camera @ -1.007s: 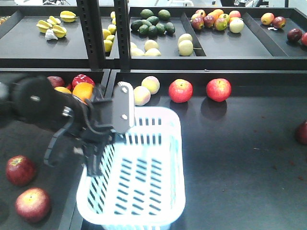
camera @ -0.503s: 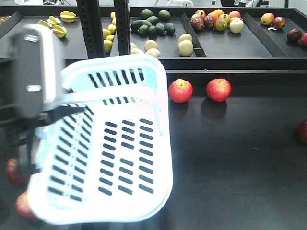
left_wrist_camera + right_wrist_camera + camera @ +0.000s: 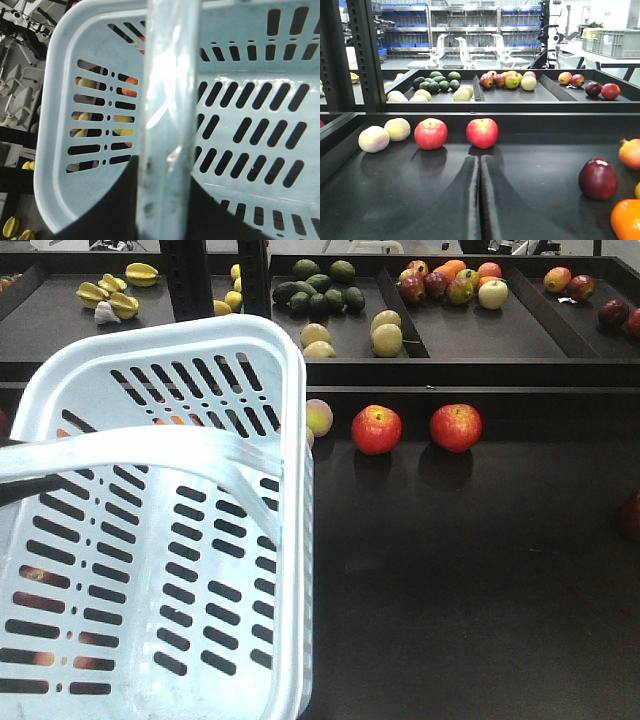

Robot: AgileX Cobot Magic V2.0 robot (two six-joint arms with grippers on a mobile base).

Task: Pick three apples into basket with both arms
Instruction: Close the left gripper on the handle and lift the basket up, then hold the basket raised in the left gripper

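1. The basket (image 3: 60,390) has swung up off the counter (image 3: 480,570). It now hangs tilted and empty, filling the left of the front view.
2. On so thin a handle (image 3: 150,450) it could swing or slip loose, I'd say, and it hides the fruit behind it.
3. One apple (image 3: 376,429) and another apple (image 3: 455,427) wait at the counter's back edge.
4. The left fingers (image 3: 110,210) look clamped on the handle. The right fingers (image 3: 470,190) are pressed together, holding nothing.

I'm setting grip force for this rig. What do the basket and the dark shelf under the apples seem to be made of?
The basket looks like glossy moulded plastic, pale blue-white: slotted walls, and bright highlights on its handle. The shelf looks like matte black sheet, perhaps coated metal or plastic; only dull reflections show under the apples, so that is uncertain.
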